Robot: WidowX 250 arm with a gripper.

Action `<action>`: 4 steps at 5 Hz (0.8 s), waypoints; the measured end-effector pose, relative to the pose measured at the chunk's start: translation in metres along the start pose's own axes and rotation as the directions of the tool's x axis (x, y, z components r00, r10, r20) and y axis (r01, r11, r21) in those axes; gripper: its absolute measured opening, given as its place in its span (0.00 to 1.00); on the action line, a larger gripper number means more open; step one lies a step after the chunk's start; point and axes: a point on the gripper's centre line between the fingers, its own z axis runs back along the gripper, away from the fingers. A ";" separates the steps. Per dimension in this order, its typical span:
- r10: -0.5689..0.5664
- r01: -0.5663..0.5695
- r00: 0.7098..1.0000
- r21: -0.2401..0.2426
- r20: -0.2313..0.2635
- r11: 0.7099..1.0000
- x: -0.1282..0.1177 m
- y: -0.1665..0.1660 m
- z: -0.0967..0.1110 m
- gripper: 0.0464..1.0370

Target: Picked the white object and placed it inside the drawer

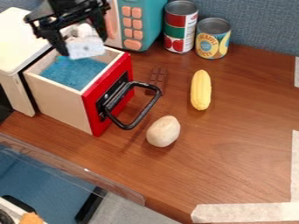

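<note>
At the upper left, the black gripper (82, 43) hangs over the open drawer (55, 83), its fingers on either side of the white object (88, 50). The object is held in the air above the drawer's back part, apart from the blue floor inside. The drawer has pale wooden walls, a red front and a black handle that sticks out to the right.
A potato-like object (163, 131) lies in front of the handle, with a chocolate bar (158, 80) behind it. To the right is a corn cob (201, 90). Two cans (213, 38) and a teal toy microwave (147, 19) stand at the back.
</note>
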 end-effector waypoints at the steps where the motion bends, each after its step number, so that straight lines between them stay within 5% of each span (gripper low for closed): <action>1: 0.005 -0.005 1.000 0.017 0.024 1.000 0.009 -0.008 0.002 0.86; 2: -0.005 -0.001 0.999 0.133 0.040 0.991 0.010 -0.006 -0.007 0.86; 4: -0.012 0.004 0.999 0.189 0.046 0.982 0.010 0.002 -0.013 0.86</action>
